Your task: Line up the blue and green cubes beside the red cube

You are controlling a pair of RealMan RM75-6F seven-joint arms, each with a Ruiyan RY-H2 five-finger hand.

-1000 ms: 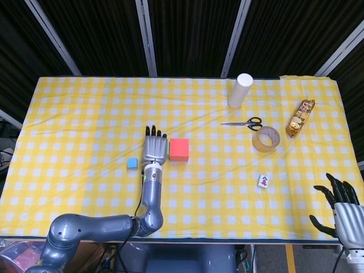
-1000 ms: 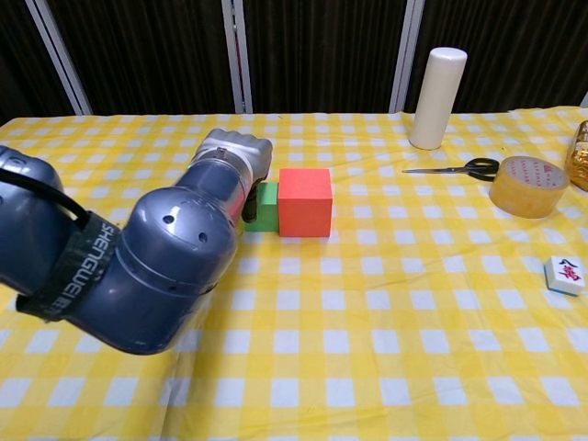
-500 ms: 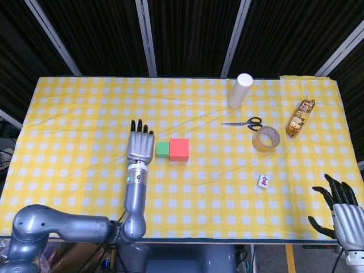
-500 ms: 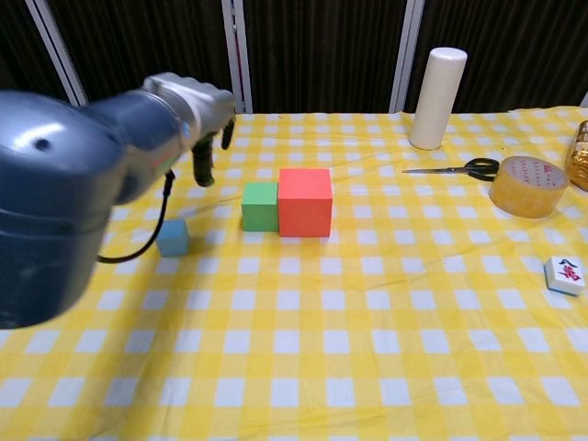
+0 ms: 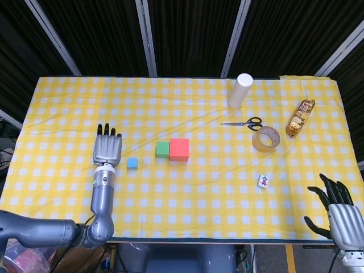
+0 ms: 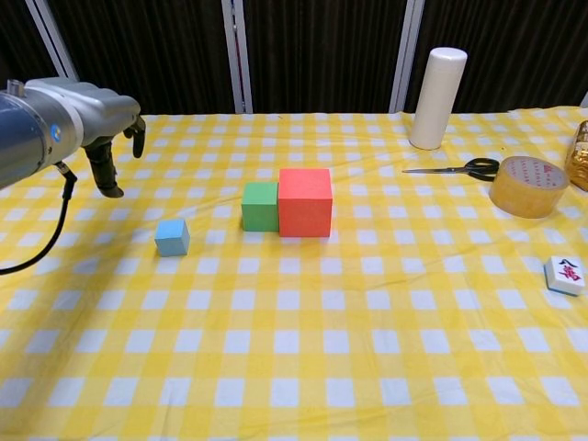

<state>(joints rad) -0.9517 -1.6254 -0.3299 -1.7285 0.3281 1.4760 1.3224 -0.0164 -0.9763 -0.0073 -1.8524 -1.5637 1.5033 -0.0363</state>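
The red cube sits mid-table with the smaller green cube touching its left side. The small blue cube lies alone further left, a gap away from the green one. My left hand hovers open above the cloth to the left of the blue cube, holding nothing. My right hand is open at the table's near right corner, far from the cubes.
A white cylinder stands at the back right. Scissors, a tape roll, a wrapped snack and a small tile lie on the right half of the yellow checked cloth.
My left hand let go of the green cube beside the red one and swung left, past the blue cube. The right hand barely moved.
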